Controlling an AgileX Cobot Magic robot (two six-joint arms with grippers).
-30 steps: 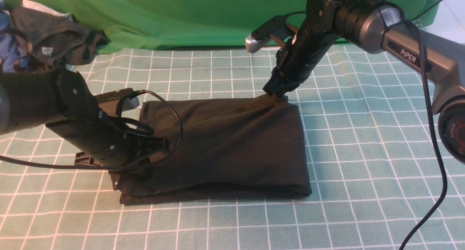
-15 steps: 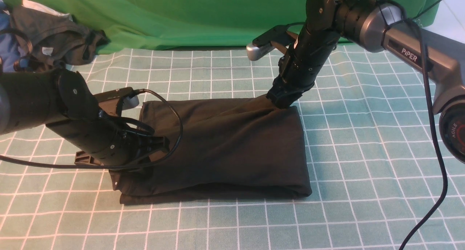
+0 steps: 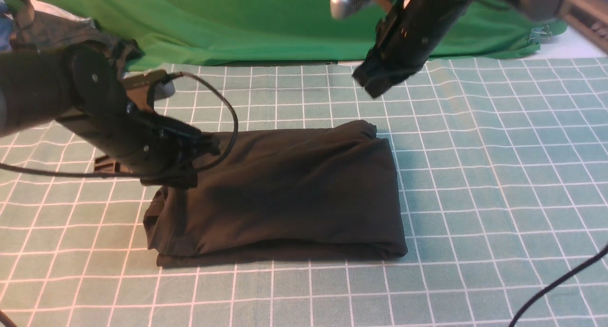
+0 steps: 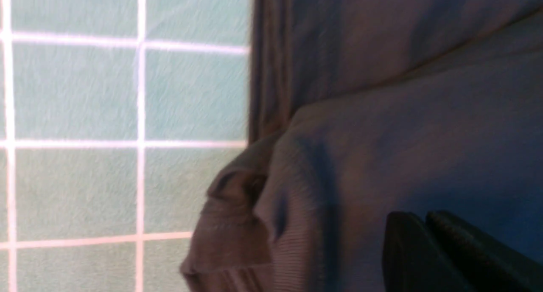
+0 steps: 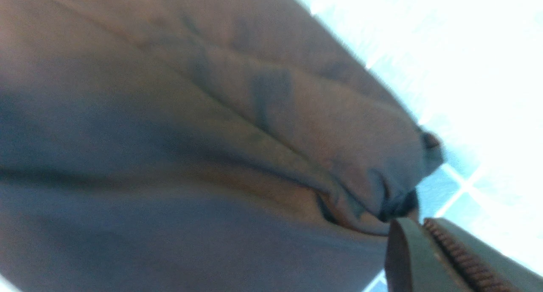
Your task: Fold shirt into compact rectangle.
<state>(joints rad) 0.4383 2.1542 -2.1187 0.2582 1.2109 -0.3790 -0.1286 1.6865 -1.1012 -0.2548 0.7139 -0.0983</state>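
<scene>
The shirt [image 3: 285, 194] lies folded into a rough rectangle on the checked cloth [image 3: 475, 198]. Over its left end hovers the left gripper [image 3: 211, 144], jaws pressed together, empty. Farther back, the right gripper [image 3: 375, 82] hangs above the table, closed on nothing

Front view: the left arm [image 3: 71, 108] hides the upper left corner of the shirt [image 3: 294, 189], and the frame's left edge crops the arm. The right arm [image 3: 418, 27] is motion-blurred and cut by the top edge. Both wrist views are soft; the fingertips [image 4: 445, 249] are cropped at lower right. The shirt's print and label cannot be seen.
</scene>
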